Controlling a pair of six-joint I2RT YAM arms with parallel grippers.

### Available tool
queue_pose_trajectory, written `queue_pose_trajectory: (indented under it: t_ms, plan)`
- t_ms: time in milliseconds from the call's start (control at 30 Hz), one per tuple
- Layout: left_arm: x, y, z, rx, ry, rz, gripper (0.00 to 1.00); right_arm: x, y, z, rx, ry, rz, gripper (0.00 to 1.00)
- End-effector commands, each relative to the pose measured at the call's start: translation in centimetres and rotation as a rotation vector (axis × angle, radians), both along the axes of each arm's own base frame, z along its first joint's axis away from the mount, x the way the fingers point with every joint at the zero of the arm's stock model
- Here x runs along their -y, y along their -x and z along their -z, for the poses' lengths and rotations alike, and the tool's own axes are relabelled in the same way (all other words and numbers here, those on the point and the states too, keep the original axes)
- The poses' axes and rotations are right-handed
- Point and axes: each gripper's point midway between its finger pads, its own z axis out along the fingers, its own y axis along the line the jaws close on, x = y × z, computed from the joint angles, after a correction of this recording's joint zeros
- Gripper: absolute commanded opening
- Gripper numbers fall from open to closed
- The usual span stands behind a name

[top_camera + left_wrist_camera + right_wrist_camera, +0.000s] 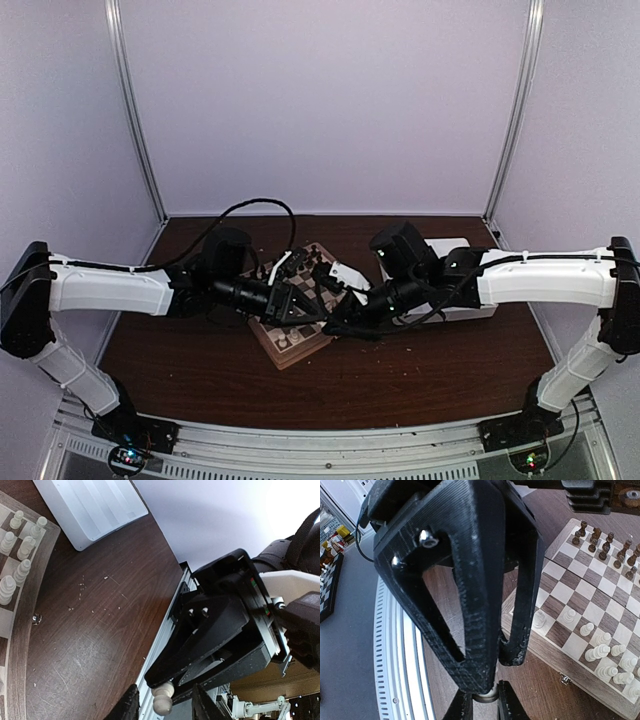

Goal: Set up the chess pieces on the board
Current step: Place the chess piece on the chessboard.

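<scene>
Just off the board (607, 587)'s edge nearest the right arm, above the bench (90, 645), the right gripper (485, 702) pinches one cream piece (162, 696) by one end, its rounded end sticking out. The left gripper (167, 707) straddles that free end, fingers parted with a gap on both sides, not yet touching. Other chess pieces (600, 652) stand in rows along one edge of the board. The piece looks light, rigid and smoothly turned, so a skewed pinch could squirt it loose. The narrow neck below the bulb, taken squarely between the pads, seems the safest hold.
</scene>
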Motion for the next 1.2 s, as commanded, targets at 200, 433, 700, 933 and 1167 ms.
queue_pose_trajectory:
  t_ms: [200, 433, 700, 933, 1167]
  plan:
    - [0.94, 0.12, -1.90, 0.036, 0.061, 0.035, 0.31, -0.33, -0.38, -0.79, 0.037, -0.004, 0.006, 0.14]
    - [0.96, 0.26, -1.59, 0.028, 0.047, 0.046, 0.28, -0.39, -0.52, -1.04, 0.045, -0.009, 0.010, 0.13]
    - [1.01, 0.34, -1.25, 0.021, 0.035, 0.052, 0.24, -0.38, -0.68, -1.03, 0.048, -0.005, 0.017, 0.13]
    - [1.07, 0.37, -1.29, 0.023, 0.034, 0.058, 0.26, -0.27, -1.02, -1.10, 0.059, 0.000, 0.035, 0.12]
    - [1.04, 0.41, -1.19, 0.024, 0.028, 0.060, 0.22, -0.31, -1.15, -1.19, 0.061, -0.002, 0.041, 0.12]
